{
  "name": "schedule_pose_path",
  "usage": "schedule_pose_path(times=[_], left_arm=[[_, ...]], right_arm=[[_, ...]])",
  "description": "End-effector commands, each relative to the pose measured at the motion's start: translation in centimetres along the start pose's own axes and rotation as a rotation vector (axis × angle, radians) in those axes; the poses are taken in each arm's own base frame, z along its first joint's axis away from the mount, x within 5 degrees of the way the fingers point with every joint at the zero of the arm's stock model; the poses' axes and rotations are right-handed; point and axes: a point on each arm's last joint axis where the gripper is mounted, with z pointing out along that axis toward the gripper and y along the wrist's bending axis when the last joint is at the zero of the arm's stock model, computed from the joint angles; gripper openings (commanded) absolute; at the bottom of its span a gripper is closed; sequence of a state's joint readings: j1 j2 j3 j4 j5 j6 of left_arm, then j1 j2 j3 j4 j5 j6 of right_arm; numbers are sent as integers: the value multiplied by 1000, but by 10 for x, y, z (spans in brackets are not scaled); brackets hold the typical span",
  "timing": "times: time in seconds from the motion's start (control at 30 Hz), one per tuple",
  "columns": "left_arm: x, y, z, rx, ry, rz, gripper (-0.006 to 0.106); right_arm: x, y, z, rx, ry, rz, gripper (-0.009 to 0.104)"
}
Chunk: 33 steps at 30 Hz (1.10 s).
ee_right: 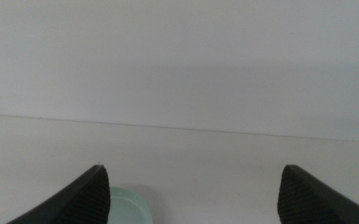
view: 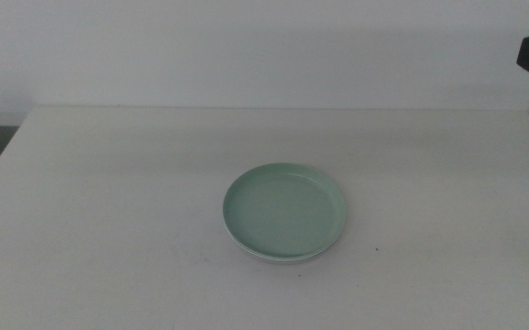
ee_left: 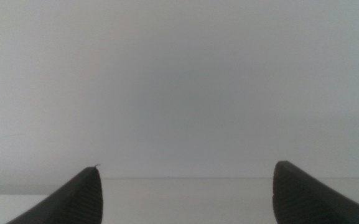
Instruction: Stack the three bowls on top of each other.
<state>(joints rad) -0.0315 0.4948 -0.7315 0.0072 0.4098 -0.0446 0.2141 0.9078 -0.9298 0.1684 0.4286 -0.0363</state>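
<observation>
Your mint green bowl (view: 285, 209) caps the nested stack mid-surface (view: 108, 211), so left end effector (ee_left: 185, 193) and right end effector (ee_right: 195, 196) wait apart, clear of it.

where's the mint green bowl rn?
Middle view: the mint green bowl sits just right of the table's centre, on top of a white rim, with neither gripper near it.

Bowl stack (view: 285, 214) near table (view: 108, 229) centre; top bowl (view: 282, 209) on another's rim (view: 278, 260), possibly third beneath.
</observation>
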Motion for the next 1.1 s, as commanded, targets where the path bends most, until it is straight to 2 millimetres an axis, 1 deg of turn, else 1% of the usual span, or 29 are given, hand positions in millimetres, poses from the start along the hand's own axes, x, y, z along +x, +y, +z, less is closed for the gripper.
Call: schedule_pose_path(times=[0.0,0.17,0.23,0.33,0.4,0.5,0.57,0.63,0.73,0.8,0.93,0.97,1.03,1.07], left_arm=[[0,1,0,-9,-7,12,94],[0,1,0,-9,-12,12,94],[0,1,0,-9,-12,12,94],[0,1,0,-9,-12,12,94],[2,1,1,-8,-8,9,94],[11,1,2,-4,-56,9,94],[27,1,1,-2,-75,10,94],[49,2,-3,-2,-58,10,94],[83,4,-10,-3,-29,10,94],[106,4,-16,-3,-24,10,94],[140,6,-27,-1,-79,10,94],[150,6,-28,0,-84,10,94],[168,7,-24,-2,-43,10,94],[174,7,-22,-2,-30,10,94]], right_arm=[[0,-1,-1,8,-10,-6,89],[0,-1,-1,8,-10,-6,89],[5,-2,0,10,-1,-5,89],[15,-7,-9,32,-47,6,89],[31,-11,-16,53,-60,3,89],[62,-19,-31,92,-59,15,89],[83,-24,-42,130,-78,25,89],[101,-29,-51,172,-148,23,89],[132,-35,-64,235,-259,-50,89],[158,-36,-67,249,-264,-86,89],[206,-39,-65,253,-248,-100,89],[214,-40,-65,253,-247,-100,89],[217,-39,-68,254,-278,-104,89],[223,-39,-68,257,-218,-106,89]])
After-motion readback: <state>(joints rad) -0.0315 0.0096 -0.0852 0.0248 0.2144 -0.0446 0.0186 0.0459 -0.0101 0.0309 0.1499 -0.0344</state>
